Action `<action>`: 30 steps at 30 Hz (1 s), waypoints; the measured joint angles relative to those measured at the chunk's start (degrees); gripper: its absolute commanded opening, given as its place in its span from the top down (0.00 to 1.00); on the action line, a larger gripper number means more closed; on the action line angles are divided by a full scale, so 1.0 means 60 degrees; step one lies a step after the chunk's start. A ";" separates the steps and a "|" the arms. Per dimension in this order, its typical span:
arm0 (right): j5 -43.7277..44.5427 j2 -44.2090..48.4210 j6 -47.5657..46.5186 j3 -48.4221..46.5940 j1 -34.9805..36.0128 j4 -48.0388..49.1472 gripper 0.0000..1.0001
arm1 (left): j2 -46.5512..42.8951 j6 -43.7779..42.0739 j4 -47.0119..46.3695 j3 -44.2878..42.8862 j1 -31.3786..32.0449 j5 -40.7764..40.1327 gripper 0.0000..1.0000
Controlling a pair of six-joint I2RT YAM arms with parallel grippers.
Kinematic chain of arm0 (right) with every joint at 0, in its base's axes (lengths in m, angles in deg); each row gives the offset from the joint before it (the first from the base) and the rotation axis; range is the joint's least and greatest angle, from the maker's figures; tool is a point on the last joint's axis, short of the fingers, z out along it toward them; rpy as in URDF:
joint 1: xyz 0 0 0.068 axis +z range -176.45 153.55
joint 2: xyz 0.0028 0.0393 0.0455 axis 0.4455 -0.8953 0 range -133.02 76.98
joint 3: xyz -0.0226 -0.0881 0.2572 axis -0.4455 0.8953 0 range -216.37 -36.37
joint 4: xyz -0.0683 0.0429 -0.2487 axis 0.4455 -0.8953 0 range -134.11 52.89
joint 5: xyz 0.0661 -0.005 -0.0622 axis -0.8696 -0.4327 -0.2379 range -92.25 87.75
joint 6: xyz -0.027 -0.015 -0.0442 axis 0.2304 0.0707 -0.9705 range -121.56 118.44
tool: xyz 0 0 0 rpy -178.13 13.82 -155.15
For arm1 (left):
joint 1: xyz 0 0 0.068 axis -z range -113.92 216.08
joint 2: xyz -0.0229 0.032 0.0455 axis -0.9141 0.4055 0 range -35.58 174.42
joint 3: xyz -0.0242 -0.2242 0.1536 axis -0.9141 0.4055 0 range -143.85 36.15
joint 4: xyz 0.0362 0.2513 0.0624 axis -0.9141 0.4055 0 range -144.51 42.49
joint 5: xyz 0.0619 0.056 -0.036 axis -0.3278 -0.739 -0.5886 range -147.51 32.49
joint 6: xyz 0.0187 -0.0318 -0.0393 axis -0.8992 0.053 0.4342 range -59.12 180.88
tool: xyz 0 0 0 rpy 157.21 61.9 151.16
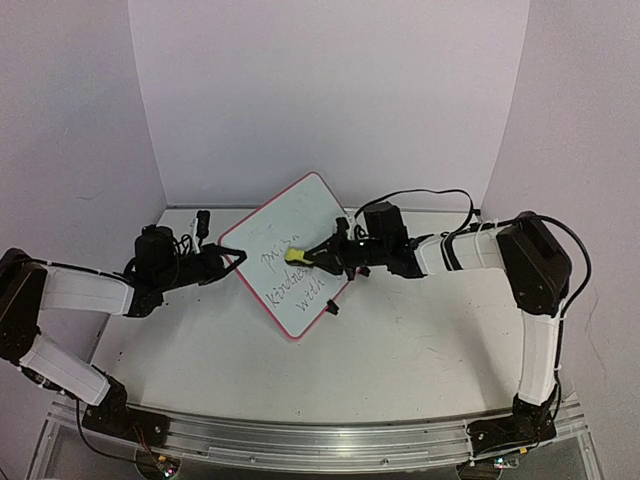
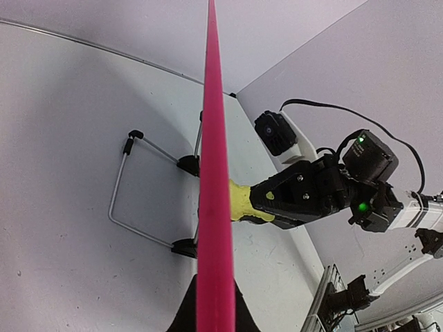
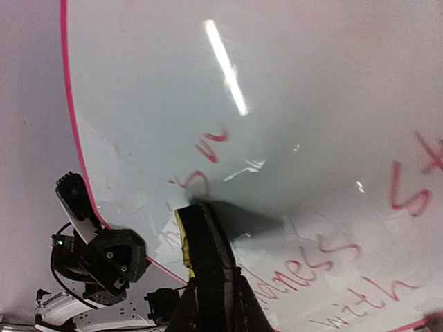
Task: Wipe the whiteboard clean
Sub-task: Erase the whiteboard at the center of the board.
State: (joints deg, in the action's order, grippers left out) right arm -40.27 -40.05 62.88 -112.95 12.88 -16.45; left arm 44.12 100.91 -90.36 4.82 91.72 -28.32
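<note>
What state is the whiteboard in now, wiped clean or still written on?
Still written on: marker words show across the lower half of the whiteboard; its upper part looks clean.

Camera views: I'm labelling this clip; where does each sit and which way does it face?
Top external: above and behind, facing down on left gripper, right gripper and whiteboard.
Left wrist: behind the left gripper, which shows, looking along the whiteboard's edge.
Right wrist: behind the right gripper, which shows, facing the writing.
Shared: whiteboard, in all three.

Tilted whiteboard gripped by left claw; right claw presses yellow block on it
</note>
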 measured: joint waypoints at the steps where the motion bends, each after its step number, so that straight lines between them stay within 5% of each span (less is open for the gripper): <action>1: 0.0007 0.0140 -0.0034 0.0341 -0.0076 -0.0008 1.00 | -0.0058 -0.0015 0.0231 -0.0058 0.0033 0.0000 1.00; 10: 0.0029 0.0448 -0.0304 0.0895 -0.0218 -0.0241 1.00 | -0.0496 -0.0149 0.1734 -0.0394 0.0250 -0.0051 1.00; 21: -0.0074 -0.1108 -0.0228 -0.2934 0.0794 -0.0544 1.00 | -0.0525 -0.0170 0.2218 -0.0467 0.0333 0.0051 1.00; 30: -0.0117 -0.0420 -0.0242 -0.0544 0.1016 0.0329 1.00 | -0.0525 -0.0203 0.2416 -0.0471 0.0348 0.0179 1.00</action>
State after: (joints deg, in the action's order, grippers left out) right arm -40.97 -42.57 61.42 -116.21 18.98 -14.48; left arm 40.97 99.70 -75.86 1.99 93.80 -27.25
